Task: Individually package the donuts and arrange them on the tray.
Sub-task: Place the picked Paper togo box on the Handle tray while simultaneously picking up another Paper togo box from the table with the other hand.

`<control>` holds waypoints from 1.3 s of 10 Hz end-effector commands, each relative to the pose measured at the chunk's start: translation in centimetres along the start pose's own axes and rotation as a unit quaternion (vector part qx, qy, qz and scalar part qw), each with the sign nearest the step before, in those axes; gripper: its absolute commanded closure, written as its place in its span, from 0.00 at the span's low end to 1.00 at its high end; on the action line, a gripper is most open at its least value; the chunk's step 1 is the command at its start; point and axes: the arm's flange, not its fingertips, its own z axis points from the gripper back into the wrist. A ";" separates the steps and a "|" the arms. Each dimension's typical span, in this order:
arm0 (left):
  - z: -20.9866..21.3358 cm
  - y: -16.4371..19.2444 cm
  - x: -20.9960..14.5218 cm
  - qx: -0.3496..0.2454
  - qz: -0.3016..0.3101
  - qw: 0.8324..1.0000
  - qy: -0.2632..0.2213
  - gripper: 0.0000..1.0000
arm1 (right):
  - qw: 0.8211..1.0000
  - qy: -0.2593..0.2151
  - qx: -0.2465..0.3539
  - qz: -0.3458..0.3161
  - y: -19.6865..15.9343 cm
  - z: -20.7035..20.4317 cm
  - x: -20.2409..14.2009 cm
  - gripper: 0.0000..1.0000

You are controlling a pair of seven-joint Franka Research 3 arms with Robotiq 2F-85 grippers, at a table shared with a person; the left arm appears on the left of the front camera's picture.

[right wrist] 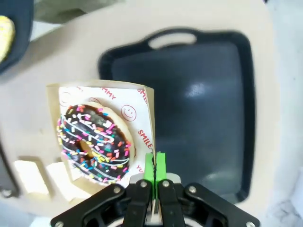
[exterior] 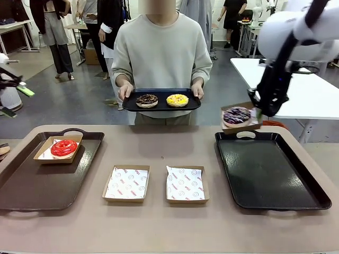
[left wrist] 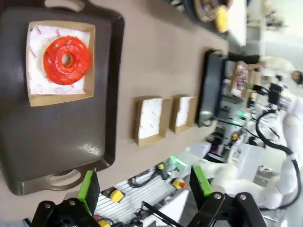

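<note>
Risk: right fingers [right wrist: 149, 166] pinch only box [right wrist: 147, 113] rim above far edge of empty tray [exterior: 270, 174]; heavy purple donut [exterior: 237, 115] could tilt box, slide out; left fingers [left wrist: 88, 187] released, empty.

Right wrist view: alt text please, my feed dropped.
The right end effector is shut on the wall of a paper-lined cardboard box holding a dark sprinkled donut, held over the tabletop. A black tray lies just beside it.

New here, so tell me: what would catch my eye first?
The right jaws, shut on a box edge, hold a purple donut aloft by the right tray's far end. A person holds a small tray with two donuts. A red donut sits boxed on the left tray.
</note>
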 end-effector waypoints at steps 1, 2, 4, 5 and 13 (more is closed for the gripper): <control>-4.1 -2.7 -0.7 0.081 -0.001 0.997 0.015 0.00 | 1.000 0.000 -0.002 -0.007 -2.3 -0.7 -1.5 0.99; -6.7 -4.7 -1.2 0.123 -0.007 0.992 0.029 0.00 | 1.000 -0.007 -0.009 -0.002 -4.1 -1.3 -1.2 0.99; -11.6 -7.2 -2.0 0.192 -0.022 0.980 0.043 0.00 | 1.000 -0.016 -0.005 0.010 -6.3 -2.4 -0.2 0.99; -13.7 -8.0 -2.3 0.211 -0.028 0.976 0.049 0.00 | 1.000 -0.019 -0.002 0.010 -6.9 -2.8 0.5 0.99; -24.4 -9.6 -4.6 0.282 -0.065 0.957 0.034 0.00 | 0.997 0.055 -0.038 0.035 -6.3 -7.5 5.0 0.99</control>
